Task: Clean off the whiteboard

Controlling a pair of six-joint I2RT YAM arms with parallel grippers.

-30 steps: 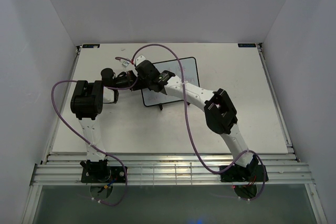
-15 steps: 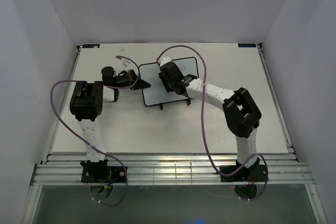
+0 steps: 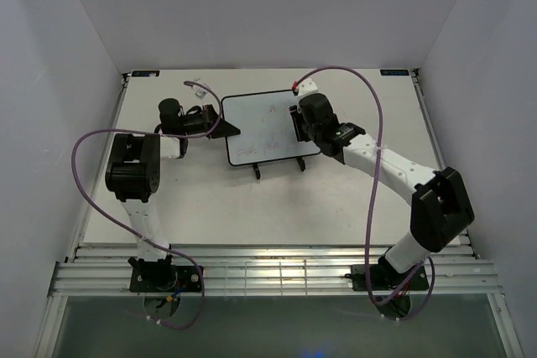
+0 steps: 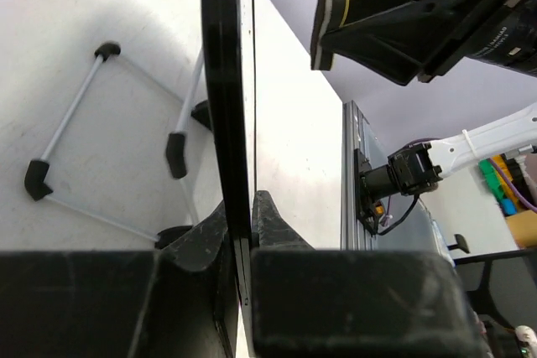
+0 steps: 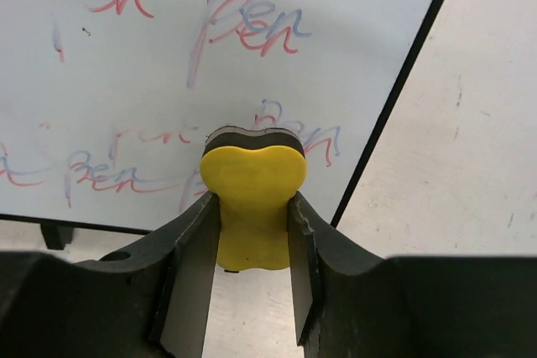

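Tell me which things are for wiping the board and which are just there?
For the job: whiteboard, clamped by the left gripper; yellow eraser, in the right gripper.
Just there: table; purple cables; metal rail at the near edge.

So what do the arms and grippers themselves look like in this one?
The left arm and right arm match: white links, bulky black joints, each trailed by a loose purple cable. The left gripper and right gripper are matte black with two broad fingers.

Whiteboard (image 3: 262,127) face open — left gripper (image 3: 224,129) on L edge, eraser (image 5: 252,199) prob. at R.
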